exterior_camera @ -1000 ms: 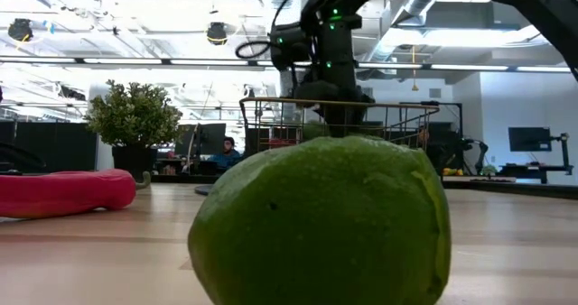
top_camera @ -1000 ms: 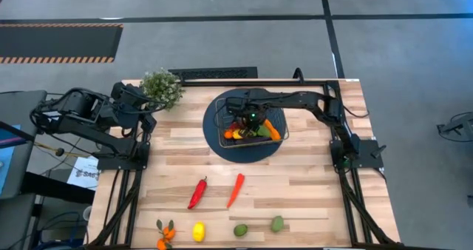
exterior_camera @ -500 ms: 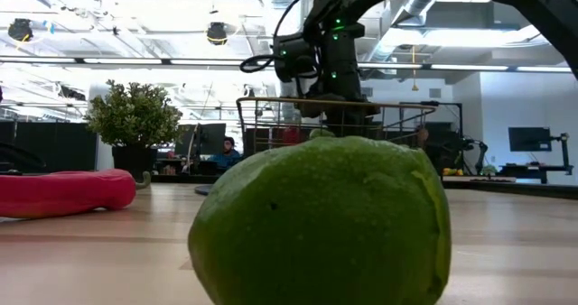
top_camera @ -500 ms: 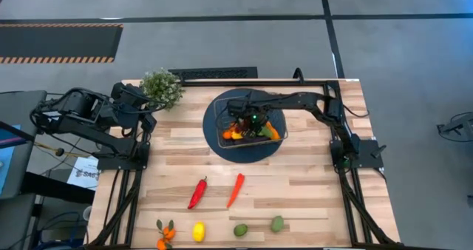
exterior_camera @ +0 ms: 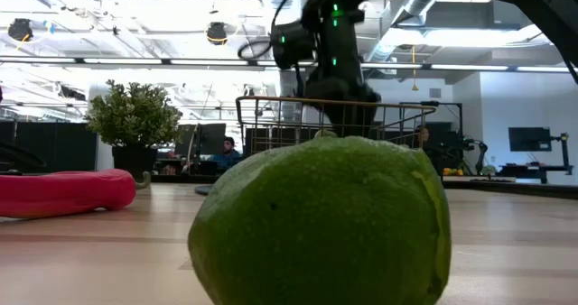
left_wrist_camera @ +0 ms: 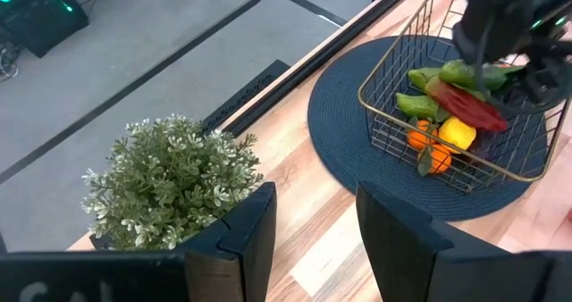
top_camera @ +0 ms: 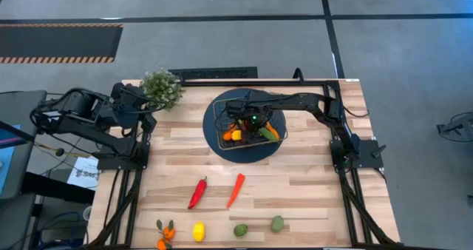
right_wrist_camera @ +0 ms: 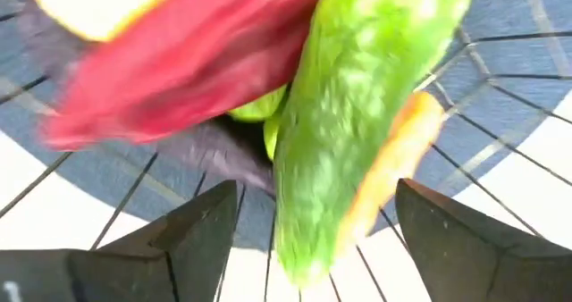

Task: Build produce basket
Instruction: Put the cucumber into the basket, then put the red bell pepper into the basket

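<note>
The wire basket [top_camera: 219,132] stands on a dark blue disc [top_camera: 222,152] at the table's far middle. It holds a green cucumber [right_wrist_camera: 366,96], a red pepper [right_wrist_camera: 179,70], a lemon [left_wrist_camera: 456,132] and tangerines [left_wrist_camera: 424,146]. My right gripper [top_camera: 250,123] hangs in the basket, open. Its fingers [right_wrist_camera: 206,239] stand on either side of the cucumber's near end without touching it. My left gripper [left_wrist_camera: 313,230] waits open beside the potted plant [top_camera: 161,87]. A red pepper [top_camera: 197,193], an orange pepper [top_camera: 235,189], tangerines [top_camera: 165,234], a lemon [top_camera: 198,231] and two limes [top_camera: 240,230] lie near the front edge.
The potted plant stands at the far left corner, right by my left gripper. In the low view one lime [exterior_camera: 321,219] fills the foreground and the red pepper [exterior_camera: 63,192] lies at left. Bare wood lies between the disc and the loose produce.
My right gripper has stayed over the basket. Its wrist has tipped and then straightened. The produce in the basket has shifted, and a green cucumber now lies on top toward the basket's right side.
</note>
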### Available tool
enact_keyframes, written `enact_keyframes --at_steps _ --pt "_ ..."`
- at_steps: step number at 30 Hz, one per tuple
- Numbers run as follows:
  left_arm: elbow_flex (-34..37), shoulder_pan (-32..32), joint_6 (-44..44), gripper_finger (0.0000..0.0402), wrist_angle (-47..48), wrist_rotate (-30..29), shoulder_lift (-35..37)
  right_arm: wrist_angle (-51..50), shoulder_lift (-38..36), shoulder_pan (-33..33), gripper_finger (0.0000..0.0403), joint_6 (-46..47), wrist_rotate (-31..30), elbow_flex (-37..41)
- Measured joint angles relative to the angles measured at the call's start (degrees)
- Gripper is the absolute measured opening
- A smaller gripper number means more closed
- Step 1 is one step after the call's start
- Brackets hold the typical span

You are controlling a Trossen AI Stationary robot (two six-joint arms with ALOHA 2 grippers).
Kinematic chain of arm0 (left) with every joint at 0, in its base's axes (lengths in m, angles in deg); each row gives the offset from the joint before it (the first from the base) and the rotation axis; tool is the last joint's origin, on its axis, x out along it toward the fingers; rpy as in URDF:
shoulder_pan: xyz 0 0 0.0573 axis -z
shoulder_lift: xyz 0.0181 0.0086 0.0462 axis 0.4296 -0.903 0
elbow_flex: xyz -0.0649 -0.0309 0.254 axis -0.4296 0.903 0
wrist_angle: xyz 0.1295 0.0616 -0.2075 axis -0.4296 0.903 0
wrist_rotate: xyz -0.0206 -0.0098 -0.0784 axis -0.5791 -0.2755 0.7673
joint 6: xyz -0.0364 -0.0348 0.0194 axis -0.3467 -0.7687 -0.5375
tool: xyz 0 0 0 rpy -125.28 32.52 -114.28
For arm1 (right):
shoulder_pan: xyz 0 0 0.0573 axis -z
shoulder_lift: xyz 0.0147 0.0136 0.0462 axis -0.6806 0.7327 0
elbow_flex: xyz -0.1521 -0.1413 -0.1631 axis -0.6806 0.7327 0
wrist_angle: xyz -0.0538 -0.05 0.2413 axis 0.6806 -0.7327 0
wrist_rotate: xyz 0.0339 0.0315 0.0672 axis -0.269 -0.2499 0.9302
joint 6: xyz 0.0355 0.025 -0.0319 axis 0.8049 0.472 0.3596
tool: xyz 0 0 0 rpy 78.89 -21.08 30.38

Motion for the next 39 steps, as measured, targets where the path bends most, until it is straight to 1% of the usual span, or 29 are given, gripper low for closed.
enact_keyframes --at_steps 4,9,14,15,16,17,21,24,27,29,33,35,39 --pt "0.0 0.0 0.0 0.0144 0.0 0.0 0.0 -4.7 -0.1 -0.7 0.0312 -1.1 -2.2 -6.1" --pt "0.0 0.0 -0.9 0.0144 0.0 0.1 0.0 -10.4 -0.1 -1.8 0.0308 -1.2 -5.3 -17.2" --pt "0.0 0.0 -5.4 0.0144 0.0 3.1 -1.1 -10.1 -0.4 -3.2 0.0308 -2.6 -5.6 -29.3" --pt "0.0 0.0 -6.3 0.0144 0.0 4.2 -1.7 -8.0 -2.1 -3.6 0.0308 -2.8 -5.6 -28.8" --pt "0.3 0.0 -7.2 0.0144 -0.3 5.2 -2.4 -5.9 -4.5 -3.7 0.0308 -3.0 -5.1 -26.7" --pt "1.0 0.2 -7.8 0.0144 -0.7 6.2 -3.0 -5.6 -6.3 -3.7 0.0308 -2.9 -4.8 -25.8" --pt "6.7 1.7 -12.9 0.0144 -1.5 11.2 -6.1 -7.7 -12.1 -4.1 0.0308 1.2 -5.6 -25.6" --pt "11.6 4.0 -18.9 0.0144 -2.6 15.2 -9.2 -7.5 -16.7 -4.4 0.0308 1.8 -5.7 -25.6" --pt "14.7 6.6 -24.3 0.0144 -6.1 18.9 -12.6 -6.6 -20.9 -5.2 0.0308 1.7 -5.7 -25.7" --pt "15.4 8.1 -27.8 0.0144 -9.0 20.6 -15.1 -6.4 -22.9 -5.8 0.0308 1.6 -6.5 -25.7" --pt "15.4 11.2 -34.6 0.0144 -13.5 24.2 -20.4 -6.1 -26.3 -6.5 0.0308 -0.5 -10.1 -25.6" --pt "15.4 12.5 -37.1 0.0144 -15.0 28.0 -23.3 -5.7 -27.4 -6.5 0.0308 -2.1 -11.5 -25.6" --pt "15.4 15.2 -41.1 0.0144 -18.6 35.0 -29.1 -5.4 -28.4 -6.2 0.0308 -4.9 -12.0 -25.6"
